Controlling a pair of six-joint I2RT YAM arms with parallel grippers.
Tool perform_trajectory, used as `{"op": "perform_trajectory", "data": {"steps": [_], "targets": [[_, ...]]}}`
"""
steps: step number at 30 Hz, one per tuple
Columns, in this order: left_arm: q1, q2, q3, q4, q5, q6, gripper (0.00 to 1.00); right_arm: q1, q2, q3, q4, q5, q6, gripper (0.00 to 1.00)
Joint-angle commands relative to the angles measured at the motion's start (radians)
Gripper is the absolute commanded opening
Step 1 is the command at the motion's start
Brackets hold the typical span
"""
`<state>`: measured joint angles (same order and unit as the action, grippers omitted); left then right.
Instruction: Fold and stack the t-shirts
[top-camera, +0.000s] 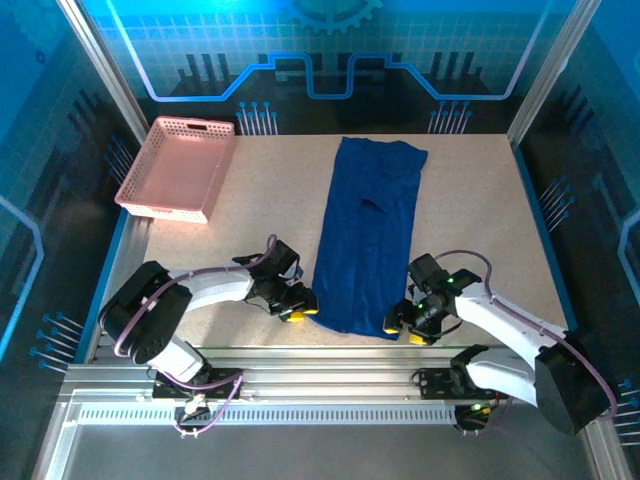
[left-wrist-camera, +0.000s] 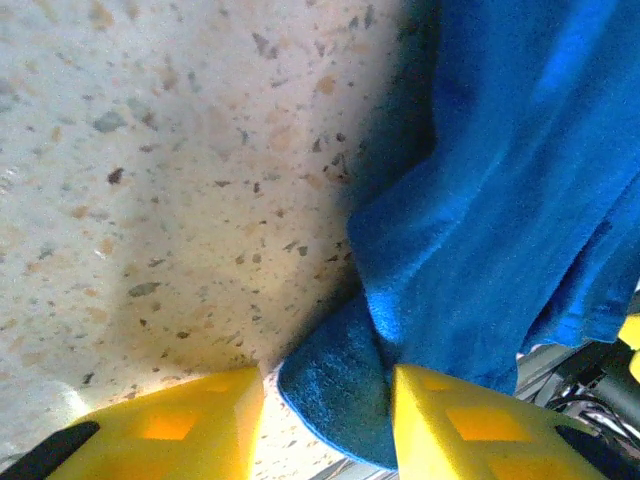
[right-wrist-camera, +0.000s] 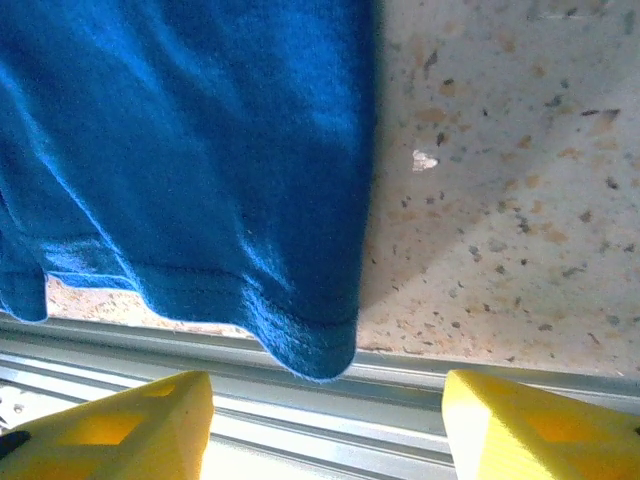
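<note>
The blue t-shirt (top-camera: 365, 235) lies on the speckled table (top-camera: 480, 220) as a long narrow strip, folded lengthwise. It runs from the far edge to the near edge, roughly midway between the two arms. No print is visible on the upper face. The pink basket (top-camera: 160, 211) sits at the far left corner of the table, well apart from the t-shirt; its lattice floor is visible across the whole interior. The left gripper (top-camera: 297, 308) rests low at the near left corner of the strip. In the left wrist view its yellow fingers (left-wrist-camera: 170, 425) stand apart, with the rounded cloth corner lying between them and close against the right-hand finger. The right gripper (top-camera: 405, 325) sits at the near right corner. In the right wrist view its fingers (right-wrist-camera: 540, 430) are spread wide – the hemmed corner of the t-shirt (right-wrist-camera: 310, 350) lies just beyond the gap, over the aluminium rail (right-wrist-camera: 480, 365) at the table's near edge.
</note>
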<state>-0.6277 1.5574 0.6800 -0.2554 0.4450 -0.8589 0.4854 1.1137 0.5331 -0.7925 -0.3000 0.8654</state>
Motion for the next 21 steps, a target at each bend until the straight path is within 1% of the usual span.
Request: {"op": "perform_trajectory", "data": {"steps": [1, 3, 5, 7, 9, 12, 14, 15, 17, 21], "targets": [[-0.012, 0.057, 0.019, 0.161, 0.045, -0.042, 0.37, 0.019, 0.034, -0.013, 0.054, -0.03, 0.016, 0.61], [-0.018, 0.077, 0.023, 0.188, 0.056, -0.062, 0.33, 0.022, 0.065, -0.013, 0.08, -0.041, 0.012, 0.58], [-0.031, 0.086, 0.034, 0.199, 0.059, -0.069, 0.29, 0.026, 0.094, -0.006, 0.106, -0.05, 0.011, 0.52], [-0.038, 0.087, 0.047, 0.192, 0.06, -0.069, 0.25, 0.03, 0.121, 0.006, 0.116, -0.054, 0.006, 0.43], [-0.042, 0.086, 0.052, 0.186, 0.064, -0.069, 0.18, 0.03, 0.148, 0.014, 0.111, -0.055, -0.004, 0.35], [-0.045, 0.071, 0.055, 0.165, 0.064, -0.072, 0.12, 0.03, 0.164, 0.024, 0.096, -0.05, -0.012, 0.15], [-0.049, 0.049, 0.06, 0.142, 0.061, -0.068, 0.07, 0.029, 0.155, 0.038, 0.065, -0.042, -0.018, 0.05], [-0.053, 0.034, 0.063, 0.119, 0.057, -0.062, 0.05, 0.03, 0.148, 0.049, 0.04, -0.041, -0.025, 0.01], [-0.056, -0.002, 0.066, 0.072, 0.045, -0.052, 0.0, 0.032, 0.129, 0.07, -0.016, -0.04, -0.042, 0.0], [-0.062, -0.077, 0.057, -0.012, 0.028, -0.047, 0.0, 0.053, 0.086, 0.097, -0.122, -0.036, -0.055, 0.0]]}}
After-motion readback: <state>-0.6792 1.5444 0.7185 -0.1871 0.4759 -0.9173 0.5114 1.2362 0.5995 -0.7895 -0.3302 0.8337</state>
